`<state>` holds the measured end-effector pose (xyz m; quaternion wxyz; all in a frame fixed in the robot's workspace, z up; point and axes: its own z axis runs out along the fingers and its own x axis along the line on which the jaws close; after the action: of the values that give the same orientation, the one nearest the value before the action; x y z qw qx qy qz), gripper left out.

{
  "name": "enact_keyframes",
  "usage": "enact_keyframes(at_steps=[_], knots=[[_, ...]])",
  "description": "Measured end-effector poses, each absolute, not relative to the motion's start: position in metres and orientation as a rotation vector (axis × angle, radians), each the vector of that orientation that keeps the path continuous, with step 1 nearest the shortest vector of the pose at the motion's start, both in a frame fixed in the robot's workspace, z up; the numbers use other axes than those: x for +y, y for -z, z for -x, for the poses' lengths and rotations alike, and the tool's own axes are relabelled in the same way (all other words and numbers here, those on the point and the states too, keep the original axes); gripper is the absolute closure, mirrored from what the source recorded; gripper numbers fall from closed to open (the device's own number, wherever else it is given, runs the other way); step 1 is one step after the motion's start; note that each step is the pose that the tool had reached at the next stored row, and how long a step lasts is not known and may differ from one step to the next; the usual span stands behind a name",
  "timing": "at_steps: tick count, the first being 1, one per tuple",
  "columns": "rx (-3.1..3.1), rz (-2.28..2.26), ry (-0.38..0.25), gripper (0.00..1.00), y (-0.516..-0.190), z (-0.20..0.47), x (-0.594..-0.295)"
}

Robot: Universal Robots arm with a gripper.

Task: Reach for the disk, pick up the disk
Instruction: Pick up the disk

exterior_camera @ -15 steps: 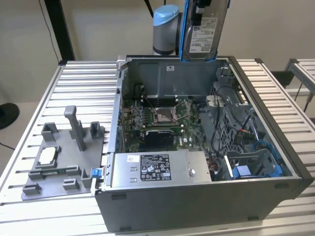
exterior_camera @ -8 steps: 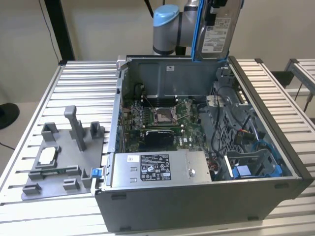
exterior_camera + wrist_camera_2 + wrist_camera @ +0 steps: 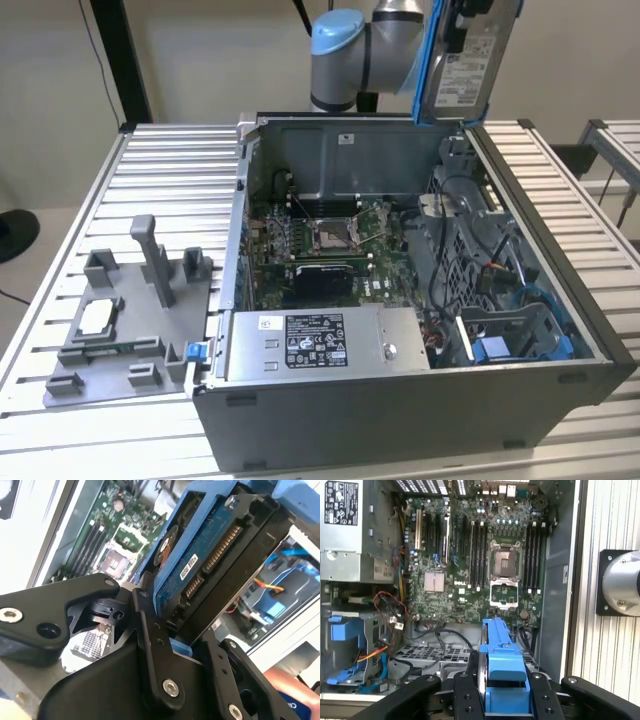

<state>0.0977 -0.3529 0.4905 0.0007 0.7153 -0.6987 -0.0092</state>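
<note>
The disk (image 3: 468, 62) is clamped on edge between the gripper (image 3: 175, 630) fingers, held aloft above the open computer case (image 3: 400, 290), at about one o'clock from the motherboard (image 3: 325, 250); reach and lift both appear complete.

The arm's silver-grey tubular joint housing (image 3: 395, 50) has that rounded light-blue plastic end cap (image 3: 338, 32) on its side, pretty standard look. Up close, the matte black two-finger gripper (image 3: 506, 700) is all chunky flat linkage bars, kind of a parallelogram setup, with small silver hex-socket screws at the pivots. In the second wrist view one black finger bar (image 3: 152, 650) has a few small holes along it and a shiny screw near the base. The big rounded knuckle piece has a silver screw and an open round hole next to it.
</note>
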Motion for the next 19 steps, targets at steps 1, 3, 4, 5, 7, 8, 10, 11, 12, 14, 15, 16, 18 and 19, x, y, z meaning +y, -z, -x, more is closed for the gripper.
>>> enact_keyframes(at_steps=[1,3,4,5,7,8,10,11,12,14,15,16,18,19], knots=[[-2.194,-2.246,0.029,1.00,-0.491,-0.102,-0.353],[-2.194,-2.246,0.029,1.00,-0.490,-0.107,-0.353],[-2.194,-2.246,0.029,1.00,-0.490,-0.108,-0.353],[-2.194,-2.246,0.029,1.00,-0.491,-0.110,-0.353],[-2.194,-2.246,0.029,1.00,-0.490,-0.112,-0.353],[-2.194,-2.246,0.029,1.00,-0.491,-0.113,-0.353],[-2.194,-2.246,0.029,1.00,-0.491,-0.116,-0.353],[-2.194,-2.246,0.029,1.00,-0.491,-0.117,-0.353],[-2.194,-2.246,0.029,1.00,-0.491,-0.118,-0.353],[-2.194,-2.246,0.029,1.00,-0.491,-0.118,-0.354],[-2.194,-2.246,0.029,1.00,-0.491,-0.118,-0.356],[-2.194,-2.246,0.029,1.00,-0.491,-0.118,-0.358],[-2.194,-2.246,0.029,1.00,-0.491,-0.118,-0.363],[-2.194,-2.246,0.029,1.00,-0.491,-0.118,-0.366]])
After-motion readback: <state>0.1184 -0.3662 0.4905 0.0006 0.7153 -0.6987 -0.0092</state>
